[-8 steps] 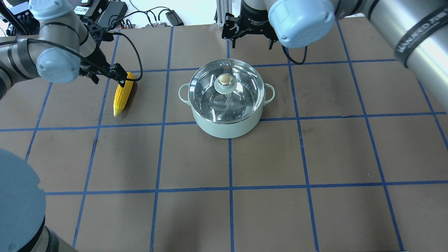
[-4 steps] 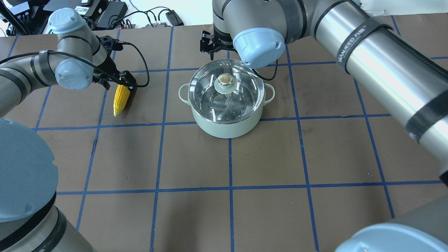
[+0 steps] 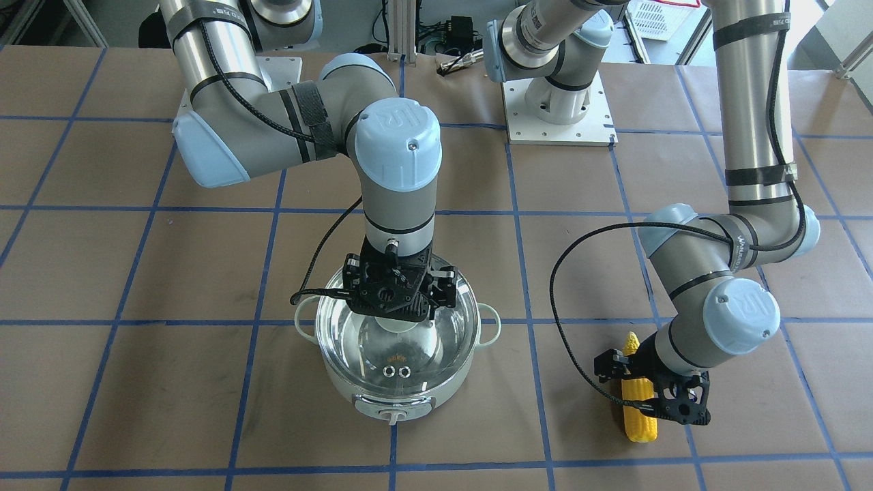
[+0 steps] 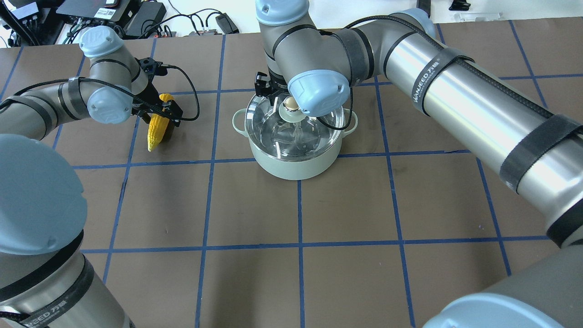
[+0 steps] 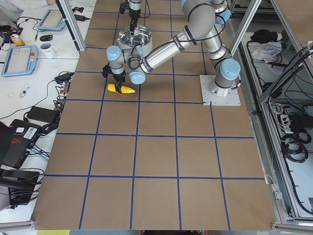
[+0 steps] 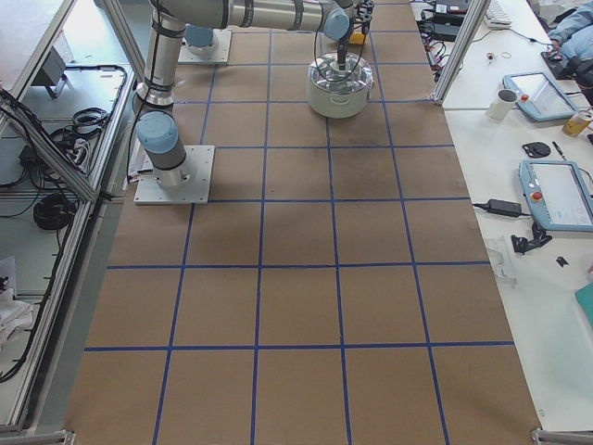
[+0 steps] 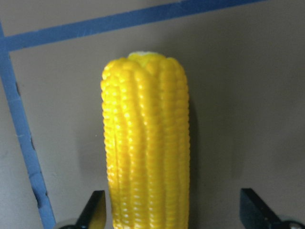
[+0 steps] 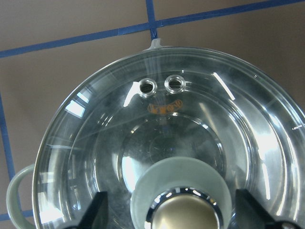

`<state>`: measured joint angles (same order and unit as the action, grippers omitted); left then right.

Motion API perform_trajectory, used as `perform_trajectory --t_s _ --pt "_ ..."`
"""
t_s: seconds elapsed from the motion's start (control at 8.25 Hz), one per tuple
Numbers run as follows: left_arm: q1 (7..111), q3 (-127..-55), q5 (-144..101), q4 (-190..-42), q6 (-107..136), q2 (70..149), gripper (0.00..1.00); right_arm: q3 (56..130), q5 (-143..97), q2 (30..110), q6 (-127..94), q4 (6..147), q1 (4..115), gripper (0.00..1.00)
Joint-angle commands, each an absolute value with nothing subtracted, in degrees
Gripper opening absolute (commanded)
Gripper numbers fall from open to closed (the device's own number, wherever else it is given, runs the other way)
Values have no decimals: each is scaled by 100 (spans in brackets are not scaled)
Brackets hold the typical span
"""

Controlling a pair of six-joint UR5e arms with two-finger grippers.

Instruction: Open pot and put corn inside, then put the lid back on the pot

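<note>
Clear glass is being looked through in the right wrist view: the lid (image 8: 200, 109) is sitting closed on the pot (image 4: 296, 164), near the middle of the table (image 4: 364, 205). The right gripper (image 8: 172, 213) is being held open directly over the lid, its fingers (image 8: 97, 210) being kept apart on either side of the beige knob (image 4: 291, 105), with nothing being grasped. The knob is lying straight below and between the jaws, so a short descent and a closing are judged to be all that the lift is calling for.

The corn (image 7: 147, 143) is lying flat on the table, well apart from the pot on the robot's left side, its pointed end being turned toward the robot. It is being straddled by the left gripper (image 7: 174, 212), which is also released, one dark fingertip being seen on each side of the ear. The ear's long axis is running across the closing line of the jaws, which is judged favourable for a grip across its width. The left arm is the nearer to the corn, the right to the lid.
</note>
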<state>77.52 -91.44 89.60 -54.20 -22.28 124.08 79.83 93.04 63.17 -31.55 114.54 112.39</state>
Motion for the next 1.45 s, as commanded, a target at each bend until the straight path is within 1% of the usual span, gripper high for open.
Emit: perform_trajectory --t_s 0.0,0.12,0.36,0.48,0.61,0.73,0.85,1.09,1.21,1.33 --pt "7752 -9079 8947 -5370 -2241 12472 15 7998 9247 6416 -2988 11347 11233 37" --pt "7752 -9070 8956 -5379 -2241 12472 0 7998 9237 6425 -2980 11347 11232 32" --pt "7752 -9070 9017 -5379 -2250 12428 0 7989 9237 6468 -2883 11329 11197 21" --pt "7752 -9070 9035 -5440 -2189 12323 0 7946 9229 6521 -2691 11303 11145 21" --pt "7761 -9079 9044 -5467 -2171 12140 0 7850 9037 6800 -2663 10981 11058 21" --pt "7761 -9070 9096 -5719 -1771 11851 0 7762 8861 7142 -2045 10438 10700 20" --pt "7787 -9079 9375 -6105 -1027 11508 0 7769 8798 7537 -1073 9928 10061 20" --pt "8224 -9009 9169 -6432 -294 10998 0 7778 8859 8145 737 8942 8778 18" --pt "8548 -8870 9176 -6599 -81 10821 0 7778 8912 8269 1408 8843 8223 18" --pt "8908 -8703 9176 -6705 321 10750 0 7787 8973 8323 1981 8668 7739 16"
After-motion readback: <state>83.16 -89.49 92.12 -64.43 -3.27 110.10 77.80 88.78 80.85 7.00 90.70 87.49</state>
